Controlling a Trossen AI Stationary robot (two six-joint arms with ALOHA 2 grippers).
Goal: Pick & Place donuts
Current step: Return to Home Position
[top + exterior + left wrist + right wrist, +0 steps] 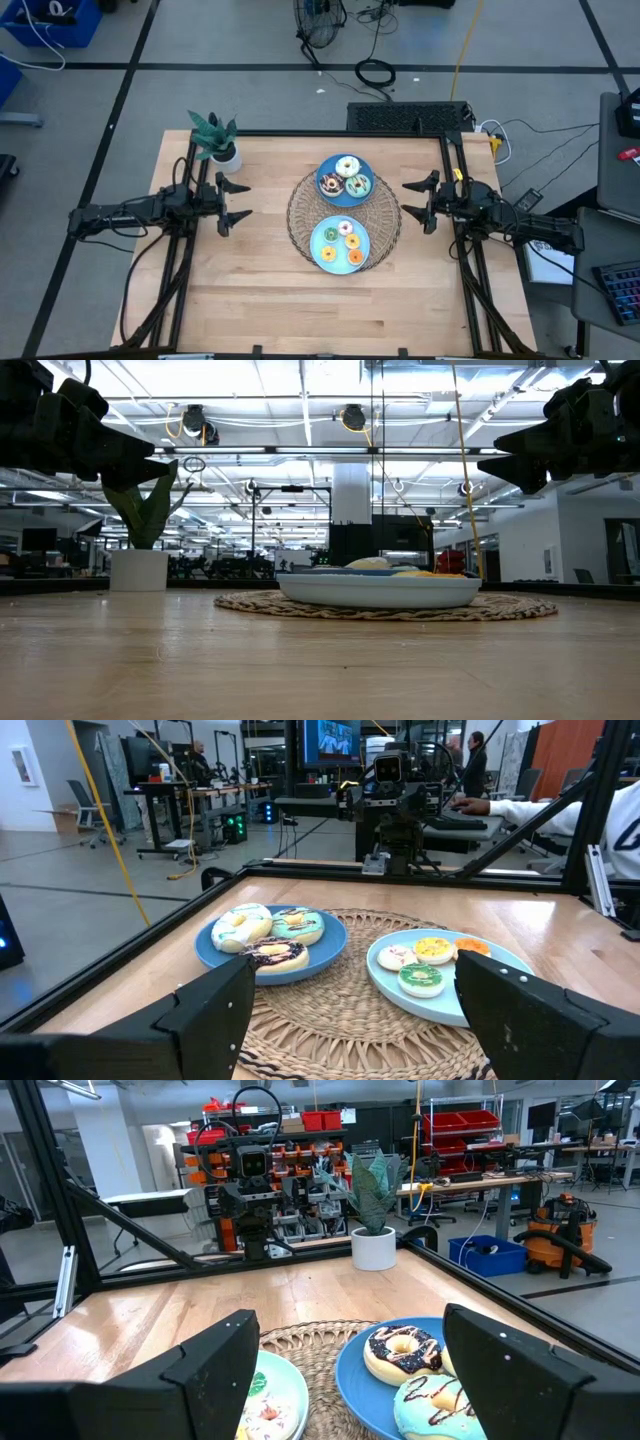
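Note:
Eight small toy donuts lie on two blue plates on a round woven mat [343, 215]. The far, darker plate [327, 190] carries a white-iced donut [241, 925], a teal one [297, 925] and a chocolate one [275, 954]. The near, lighter plate [322, 258] carries a green one [420, 979], a pinkish-white one [397, 956], two yellow-orange ones [434, 949] and an orange one [472, 946]. My left gripper [243, 200] hovers open left of the mat. My right gripper [410, 200] hovers open right of it. Both stay raised above the table.
A potted plant [220, 145] stands near the far left corner of the table, behind my left gripper. Black frame rails [455, 250] run along the left and right sides of the table. Bare wood [340, 310] lies between the mat and the near edge.

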